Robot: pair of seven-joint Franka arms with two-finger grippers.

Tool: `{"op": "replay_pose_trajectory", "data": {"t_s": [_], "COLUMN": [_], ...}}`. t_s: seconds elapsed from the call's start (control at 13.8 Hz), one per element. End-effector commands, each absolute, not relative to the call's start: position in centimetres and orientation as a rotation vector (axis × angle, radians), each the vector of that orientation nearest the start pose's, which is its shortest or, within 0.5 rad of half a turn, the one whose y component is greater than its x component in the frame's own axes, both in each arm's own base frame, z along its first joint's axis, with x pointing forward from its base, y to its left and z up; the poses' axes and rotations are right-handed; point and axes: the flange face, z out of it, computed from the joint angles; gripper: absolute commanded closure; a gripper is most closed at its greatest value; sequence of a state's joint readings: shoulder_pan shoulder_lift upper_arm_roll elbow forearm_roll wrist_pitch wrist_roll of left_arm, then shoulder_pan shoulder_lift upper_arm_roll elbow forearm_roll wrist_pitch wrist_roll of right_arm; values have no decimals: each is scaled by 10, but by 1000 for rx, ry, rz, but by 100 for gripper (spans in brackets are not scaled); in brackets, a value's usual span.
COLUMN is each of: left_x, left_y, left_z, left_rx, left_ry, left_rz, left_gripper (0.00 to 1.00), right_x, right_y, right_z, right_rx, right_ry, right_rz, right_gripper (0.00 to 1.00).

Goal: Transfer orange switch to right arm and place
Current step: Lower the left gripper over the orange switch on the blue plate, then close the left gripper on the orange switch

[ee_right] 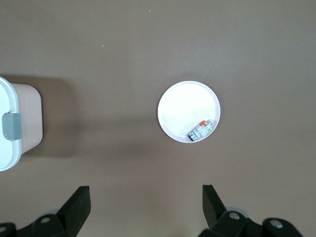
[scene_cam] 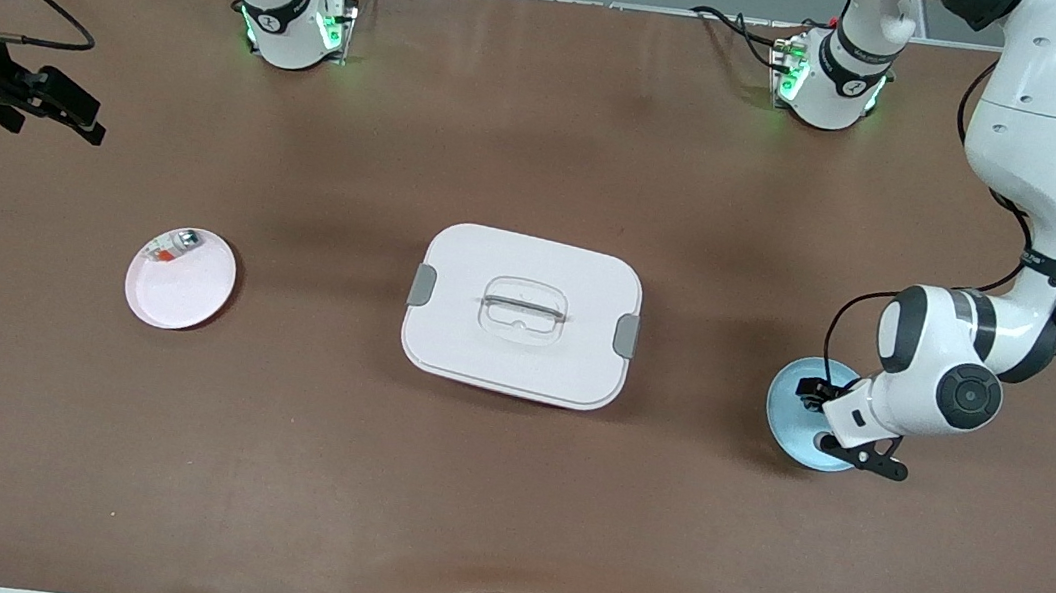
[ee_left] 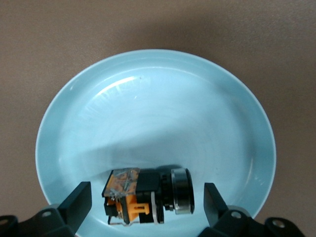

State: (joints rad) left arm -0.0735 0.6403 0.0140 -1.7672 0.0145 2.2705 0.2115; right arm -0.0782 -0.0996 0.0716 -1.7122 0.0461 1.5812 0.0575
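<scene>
Over the blue plate (ee_left: 148, 98), left tool (ee_left: 148, 205) spread, straddling orange switch (ee_left: 143, 195) (untouched); right tool (ee_right: 146, 207) spread, waiting above bench (scene_cam: 504, 495).

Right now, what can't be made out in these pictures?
- Front view: the orange switch on the blue plate is hidden by the left arm; the left claw too.
- Front view: the arm behind the right claw is mostly cut off at the edge.
- Pink plate's small part: too small to identify.
</scene>
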Motion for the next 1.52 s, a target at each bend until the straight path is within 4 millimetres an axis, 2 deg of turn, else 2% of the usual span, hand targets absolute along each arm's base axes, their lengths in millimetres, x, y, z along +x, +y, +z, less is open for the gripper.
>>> {"op": "replay_pose_trajectory", "data": {"t_s": [0.0, 0.51, 0.58, 0.65, 0.72, 0.8, 0.87, 0.94, 1.16, 1.45], "left_x": [645, 644, 644, 644, 644, 645, 645, 644, 645, 645], "left_y": [-38, -37, -37, -36, -37, -37, -37, -37, -37, -36], "left_z": [184, 179, 179, 179, 179, 180, 180, 180, 184, 205], "left_rx": [-3103, -3103, -3103, -3104, -3103, -3103, -3103, -3104, -3105, -3105], "left_ry": [444, 444, 444, 442, 444, 444, 444, 444, 435, 434], "left_rz": [200, 210, 210, 210, 210, 208, 208, 208, 205, 215], "left_gripper": [0, 0, 9, 26, 48, 61, 68, 72, 73, 73], "right_x": [518, 518, 518, 518, 518, 518, 518, 518, 518, 518], "right_y": [2, 1, 0, 1, 1, 1, 1, 1, 1, 1], "right_z": [615, 608, 608, 609, 609, 608, 609, 608, 609, 609], "right_rx": [-3099, -3097, -3097, -3097, -3097, -3097, -3097, -3097, -3097, -3097], "right_ry": [110, 113, 115, 113, 113, 113, 113, 113, 113, 113], "right_rz": [45, 59, 59, 57, 57, 59, 57, 61, 54, 57], "right_gripper": [0, 0, 0, 0, 0, 0, 0, 0, 0, 0]}}
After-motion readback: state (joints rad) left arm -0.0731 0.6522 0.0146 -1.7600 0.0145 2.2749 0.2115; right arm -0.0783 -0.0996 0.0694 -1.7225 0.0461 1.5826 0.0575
